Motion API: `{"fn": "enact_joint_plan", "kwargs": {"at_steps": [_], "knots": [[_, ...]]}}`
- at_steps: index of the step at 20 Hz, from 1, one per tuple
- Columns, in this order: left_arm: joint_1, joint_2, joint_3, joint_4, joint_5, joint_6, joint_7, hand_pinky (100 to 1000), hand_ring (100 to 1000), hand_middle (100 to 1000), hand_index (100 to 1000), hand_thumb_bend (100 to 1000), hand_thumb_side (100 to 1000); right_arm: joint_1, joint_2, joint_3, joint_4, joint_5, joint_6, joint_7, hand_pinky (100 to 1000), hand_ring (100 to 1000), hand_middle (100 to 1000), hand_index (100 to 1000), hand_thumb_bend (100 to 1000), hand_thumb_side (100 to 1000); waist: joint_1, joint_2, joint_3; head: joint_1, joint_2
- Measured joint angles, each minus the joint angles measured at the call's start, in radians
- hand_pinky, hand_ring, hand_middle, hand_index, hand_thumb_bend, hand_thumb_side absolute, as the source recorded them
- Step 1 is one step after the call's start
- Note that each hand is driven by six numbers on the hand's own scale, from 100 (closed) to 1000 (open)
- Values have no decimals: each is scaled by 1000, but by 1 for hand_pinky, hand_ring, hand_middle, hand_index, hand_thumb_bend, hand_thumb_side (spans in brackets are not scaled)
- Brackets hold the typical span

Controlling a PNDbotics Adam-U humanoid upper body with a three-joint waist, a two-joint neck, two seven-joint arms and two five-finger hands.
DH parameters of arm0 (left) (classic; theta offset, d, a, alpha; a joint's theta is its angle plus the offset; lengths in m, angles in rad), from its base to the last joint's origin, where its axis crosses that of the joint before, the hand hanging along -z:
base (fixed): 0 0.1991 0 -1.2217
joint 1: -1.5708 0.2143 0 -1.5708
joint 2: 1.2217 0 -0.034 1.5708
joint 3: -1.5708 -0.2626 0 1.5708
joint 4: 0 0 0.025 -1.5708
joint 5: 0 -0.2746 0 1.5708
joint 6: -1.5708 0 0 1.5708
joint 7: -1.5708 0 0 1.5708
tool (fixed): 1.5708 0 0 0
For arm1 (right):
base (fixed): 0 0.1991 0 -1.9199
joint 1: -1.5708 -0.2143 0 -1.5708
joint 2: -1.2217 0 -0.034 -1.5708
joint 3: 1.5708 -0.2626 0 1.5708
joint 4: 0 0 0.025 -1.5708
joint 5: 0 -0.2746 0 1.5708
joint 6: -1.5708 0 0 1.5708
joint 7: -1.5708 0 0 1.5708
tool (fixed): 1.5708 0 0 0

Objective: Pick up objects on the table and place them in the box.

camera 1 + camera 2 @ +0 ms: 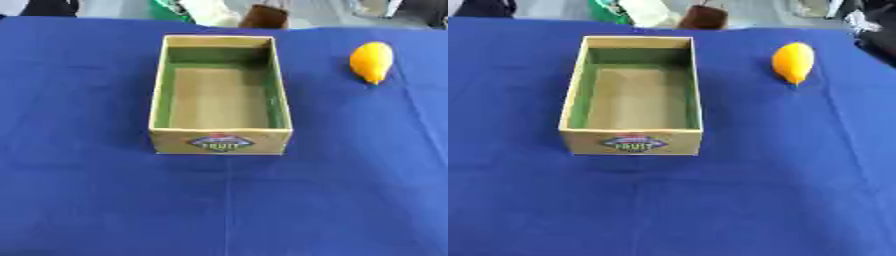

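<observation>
Blue cloth is seen covering the tabletop (105, 200). At centre an open cardboard box (220, 141) with green inner walls is set, nothing inside. A yellow-orange fruit (371, 61) is observed at 2 o'clock, well apart from it. Neither hand is visible, so their state cannot be told.

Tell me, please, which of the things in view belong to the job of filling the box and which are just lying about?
Belong to the job:
- box, standing open, nothing inside it
- yellow-orange fruit, on the cloth to the right of the box, apart from it

Just lying about:
- blue tablecloth, under everything
- brown object and green object, beyond the table's far edge

Neither hand shows.
</observation>
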Motion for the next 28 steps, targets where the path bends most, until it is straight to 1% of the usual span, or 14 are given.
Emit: {"fn": "enact_joint_plan", "kwargs": {"at_steps": [2, 3, 4, 5, 10, 13, 14, 15, 19, 21, 22, 23, 24, 28], "knots": [[0, -2, 0, 0, -2, 0, 0, 604, 544, 500, 637, 100, 918, 1, 1, 0, 0, 1, -4, 5, 795, 831, 730, 813, 213, 1000, -1, 0, 0, -4, -2], [0, -4, 0, 0, -2, 0, 0, 605, 544, 500, 637, 100, 919, 1, 1, 0, 0, 3, -7, 8, 801, 841, 742, 830, 258, 1000, -1, 1, 0, -6, -2], [0, -6, 1, 0, -3, 0, 0, 605, 544, 500, 636, 100, 919, 1, 1, 0, 0, 4, -10, 12, 801, 842, 743, 832, 263, 1000, -2, 3, 0, -8, -2], [0, -8, 1, 0, -3, 0, 0, 605, 544, 500, 636, 100, 919, -1, 1, 0, 0, 5, -13, 17, 811, 857, 760, 853, 315, 1000, -3, 6, 0, -10, -2], [0, -8, 3, 0, -6, 0, 0, 606, 543, 499, 636, 100, 920, -20, 1, 1, 8, 4, -23, 57, 814, 884, 777, 847, 414, 993, -11, 16, 8, -23, -6], [0, -8, 5, 0, -6, 1, -2, 607, 543, 499, 636, 100, 921, -42, 1, 4, 28, -16, -31, 98, 837, 912, 801, 878, 565, 925, -14, 23, 12, -33, -12], [0, -8, 5, 0, -7, 1, -3, 607, 543, 499, 636, 100, 921, -52, 1, 8, 37, -23, -36, 114, 840, 915, 803, 882, 586, 914, -15, 26, 15, -36, -14], [0, -8, 6, 0, -7, 0, -4, 608, 543, 499, 635, 100, 920, -61, 1, 11, 47, -29, -41, 131, 851, 930, 814, 894, 670, 871, -16, 28, 16, -37, -16], [0, -9, 6, 0, -8, 1, -7, 609, 543, 499, 635, 100, 921, -98, 0, 24, 100, -42, -62, 204, 864, 947, 827, 917, 796, 786, -20, 40, 19, -41, -20], [0, -9, 6, 0, -10, 0, -9, 610, 542, 499, 635, 100, 923, -116, -3, 27, 130, -43, -71, 240, 874, 959, 843, 926, 816, 738, -21, 46, 21, -42, -24], [0, -9, 6, 0, -11, 0, -11, 610, 542, 498, 635, 100, 923, -125, -3, 30, 146, -43, -75, 257, 890, 974, 857, 927, 802, 711, -23, 50, 23, -43, -27], [0, -10, 6, 0, -12, -1, -12, 610, 542, 498, 635, 100, 920, -134, -3, 32, 160, -43, -79, 274, 926, 999, 857, 926, 720, 665, -25, 54, 24, -44, -28], [0, -12, 6, 0, -13, -1, -14, 611, 542, 498, 635, 100, 910, -142, -4, 33, 173, -43, -84, 289, 939, 1000, 855, 929, 682, 643, -27, 58, 25, -45, -31], [0, -16, 6, 0, -15, -1, -18, 611, 542, 498, 634, 100, 908, -171, -9, 37, 215, -52, -103, 340, 946, 1000, 849, 943, 665, 621, -28, 70, 29, -46, -44]]}}
